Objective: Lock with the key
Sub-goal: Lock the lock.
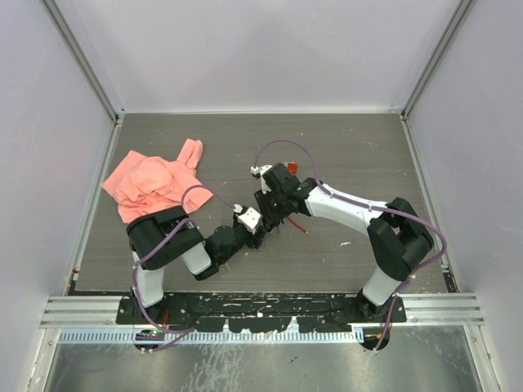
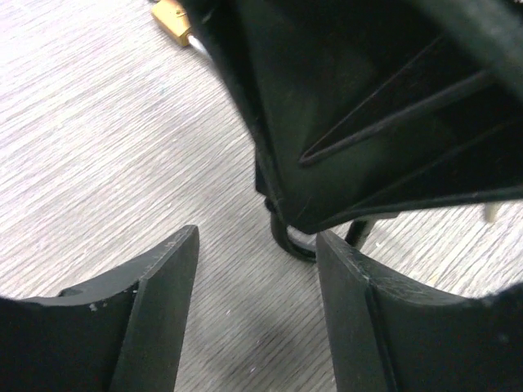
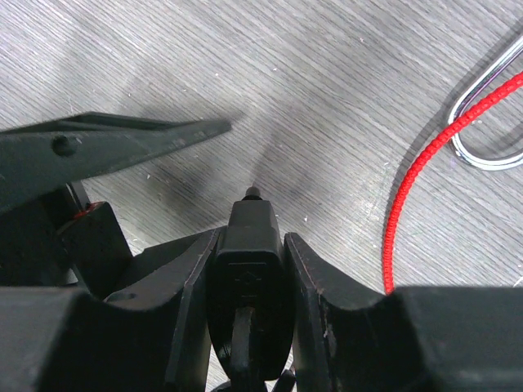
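The right pincer (image 3: 249,237) clamps a black key (image 3: 248,278) over the tabletop (image 3: 327,98); the left pincer (image 2: 257,310) gapes empty, the brass padlock (image 2: 170,18) lying loose nearby. Unheld, the padlock may skid away when the key presses in, spoiling the insertion.

Padlock (image 2: 170,18) largely off-view (top edge)

Cloth (image 1: 155,184) lay on the table (image 1: 368,155) by the left edge, far half. Grippers met mid-table: left gripper (image 2: 257,237) toward the near edge, right gripper (image 3: 251,235) just behind it, key (image 3: 248,273) between its fingers. Cord (image 3: 413,167) lay right of the key.
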Robot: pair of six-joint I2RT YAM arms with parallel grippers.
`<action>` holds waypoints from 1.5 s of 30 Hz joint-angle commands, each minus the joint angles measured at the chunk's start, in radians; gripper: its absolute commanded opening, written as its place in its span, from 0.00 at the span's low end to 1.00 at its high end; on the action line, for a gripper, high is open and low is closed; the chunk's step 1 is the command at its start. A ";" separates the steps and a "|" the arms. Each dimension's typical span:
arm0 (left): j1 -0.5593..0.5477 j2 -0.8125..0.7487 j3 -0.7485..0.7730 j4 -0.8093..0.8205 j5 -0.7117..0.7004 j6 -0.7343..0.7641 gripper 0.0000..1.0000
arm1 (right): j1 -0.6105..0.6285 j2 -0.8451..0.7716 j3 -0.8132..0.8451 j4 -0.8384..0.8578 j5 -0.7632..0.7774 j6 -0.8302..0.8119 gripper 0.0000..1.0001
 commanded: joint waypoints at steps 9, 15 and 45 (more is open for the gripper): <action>0.006 -0.180 -0.165 0.065 0.050 0.020 0.91 | 0.005 0.005 0.008 0.055 0.029 -0.023 0.01; 0.006 -0.136 -0.075 0.065 0.032 0.019 0.98 | 0.022 0.011 0.023 0.056 0.039 -0.025 0.01; 0.056 -0.079 0.036 0.065 0.073 -0.002 0.40 | 0.031 0.051 0.041 0.016 0.016 -0.021 0.01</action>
